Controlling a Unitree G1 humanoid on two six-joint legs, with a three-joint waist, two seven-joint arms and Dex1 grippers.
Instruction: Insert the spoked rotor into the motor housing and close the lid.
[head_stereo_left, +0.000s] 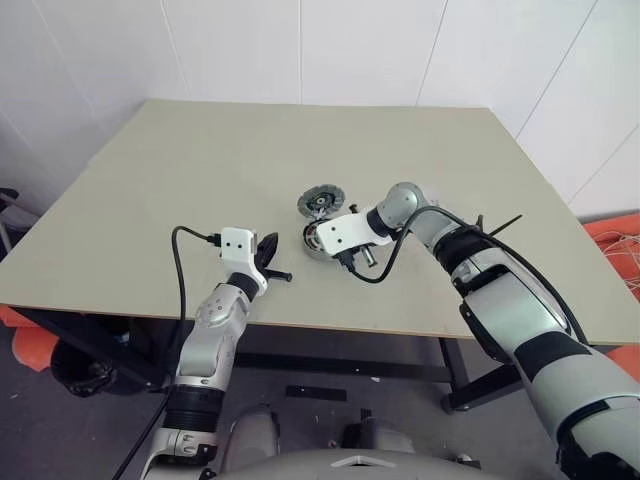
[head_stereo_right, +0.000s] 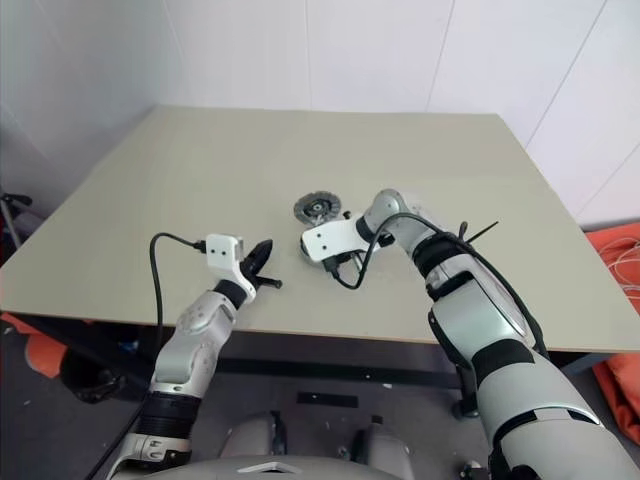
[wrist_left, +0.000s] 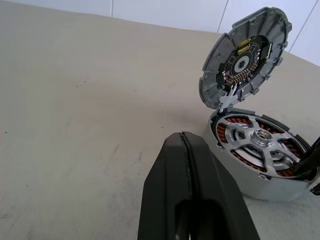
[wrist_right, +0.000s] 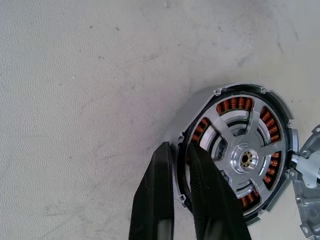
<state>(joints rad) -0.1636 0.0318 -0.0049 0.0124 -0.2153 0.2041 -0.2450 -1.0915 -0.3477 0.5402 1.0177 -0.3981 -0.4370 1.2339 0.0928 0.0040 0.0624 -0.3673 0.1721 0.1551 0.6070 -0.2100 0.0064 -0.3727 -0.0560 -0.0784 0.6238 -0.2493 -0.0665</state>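
White tiled walls behind; pale beige desk, matte, finely speckled. Near desk middle: motor housing, short round cup with a grey metal wall and a ring of copper-brown windings. Spoked rotor already seated inside, shiny silver, flat spokes running to a bored central hub. Lid hinged at the housing's far edge, standing nearly upright and open; grey ribbed rim, dark circuit face with gold contacts toward the cup. Right claw angled down at the housing's near rim, black ribbed fingers almost together with the thin wall edge in the narrow gap between them; whether truly pinched on that edge or only touching, cannot tell. Left claw fully closed, empty, hovering level over bare desk beside the housing, well short of it. Likely handling: all rigid metal, probably dense for its size, polished faces slippery; hinge and exposed board the delicate parts. Best hold for closing probably the lid's ribbed outer rim, pushed down from the back face while the wall is steadied; windings and contacts to be avoided.
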